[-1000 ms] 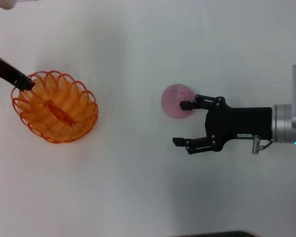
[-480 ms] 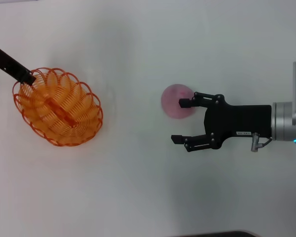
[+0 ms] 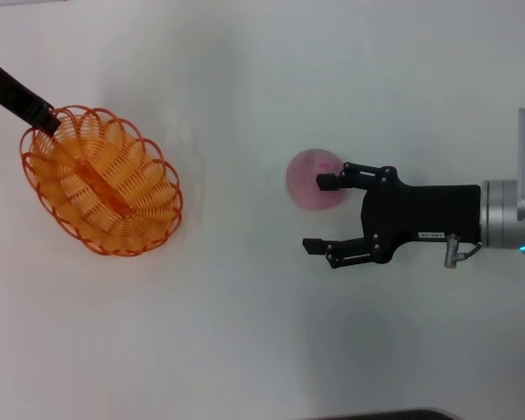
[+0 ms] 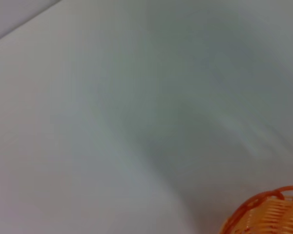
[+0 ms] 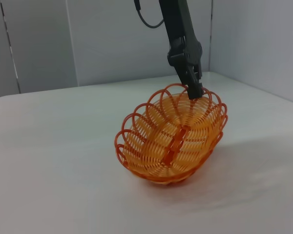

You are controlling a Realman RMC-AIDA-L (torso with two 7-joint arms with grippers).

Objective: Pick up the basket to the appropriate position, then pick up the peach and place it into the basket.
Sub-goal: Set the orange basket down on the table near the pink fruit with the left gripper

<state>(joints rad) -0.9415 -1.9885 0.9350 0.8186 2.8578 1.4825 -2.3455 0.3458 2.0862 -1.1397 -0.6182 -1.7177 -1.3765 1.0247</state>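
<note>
Gripped at its rim by the left gripper [image 5: 194, 90], the basket [image 3: 101, 181] hangs tilted and should be levelled gently; the right gripper [image 3: 319, 215] waits open, empty, beside the peach [image 3: 308, 178].

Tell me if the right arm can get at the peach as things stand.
Probably yes. The right tool is open beside the peach, one finger over it; nothing lies between. The basket hangs tilted from the left tool, far off.

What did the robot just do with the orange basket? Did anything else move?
The left pincer, shut on the rim, has lifted the basket and tipped it up, off the table. The peach stayed put, and the open right pincer stayed beside it.
</note>
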